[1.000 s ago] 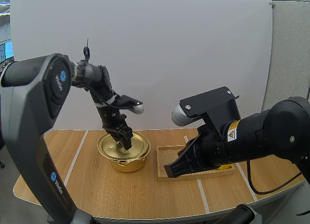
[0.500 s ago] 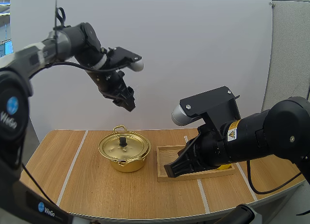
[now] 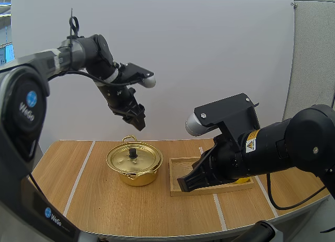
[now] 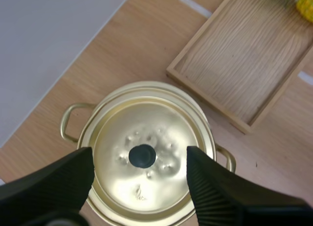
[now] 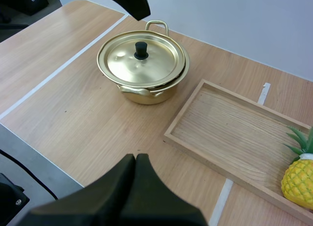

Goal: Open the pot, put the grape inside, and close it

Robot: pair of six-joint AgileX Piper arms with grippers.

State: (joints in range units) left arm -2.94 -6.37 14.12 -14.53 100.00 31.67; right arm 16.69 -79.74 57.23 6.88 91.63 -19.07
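Found the left gripper (image 3: 136, 120) hanging high above the pot (image 3: 137, 176), at its 12 o'clock in the high view. Noted its fingers spread wide, holding nothing; in the left wrist view, saw them bracketing the knob (image 4: 142, 155) from well above.

Located the pot on the table (image 3: 104, 205), at 9 o'clock of the wooden tray (image 5: 234, 133), near it but not touching. Logged the lid (image 3: 133, 159) as seated and slightly dented, with loop handles at 12 and 6 o'clock.

Judged the lid to be thin polished metal: light, stiff and slippery at the rim, so likely to clatter if dropped. Best to pinch the small black knob at centre and lift straight up, gripping firmly, since a round knob may twist between the pads. Would expect the light pot to shift if nudged sideways.

Found the right gripper (image 5: 136, 160) high at the tray's 6 o'clock edge, fingers pressed together as one wedge on nothing.

Spotted a toy pineapple (image 5: 297, 181) at the tray's 3 o'clock end. Saw nothing blocking the straight drop to the knob. Judged the tray's bare floor a fair place to park the lid.
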